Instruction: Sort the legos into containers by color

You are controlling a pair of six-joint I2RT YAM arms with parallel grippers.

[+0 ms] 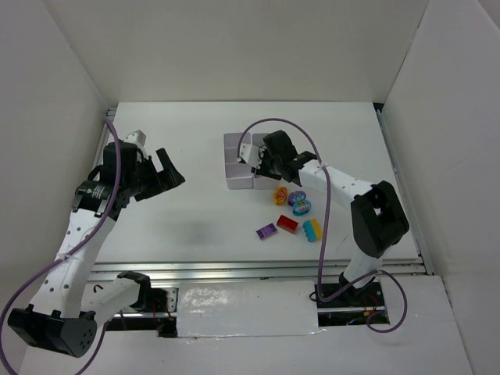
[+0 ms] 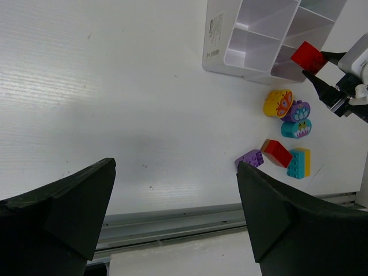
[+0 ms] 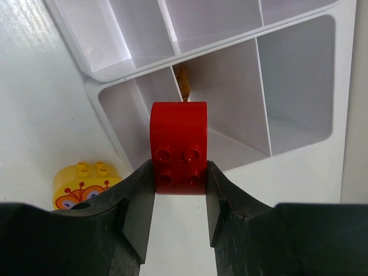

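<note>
My right gripper (image 3: 179,172) is shut on a red brick (image 3: 179,138) with a rounded top, held over the near corner compartment of the white container block (image 3: 215,43). The block also shows in the top view (image 1: 233,142) and the left wrist view (image 2: 215,34), where the held red brick (image 2: 309,56) hangs at its edge. Loose legos lie on the table near it: yellow (image 1: 280,195), patterned purple (image 1: 297,198), teal (image 1: 301,208), red (image 1: 287,223), purple (image 1: 266,231), teal-and-yellow (image 1: 313,230). My left gripper (image 1: 168,173) is open and empty, far left of them.
White walls close in the table on the left, back and right. A metal rail (image 1: 258,269) runs along the near edge. A sliver of something orange-brown (image 3: 183,86) shows behind a divider in the container. The yellow brick (image 3: 83,184) lies just left of my right fingers.
</note>
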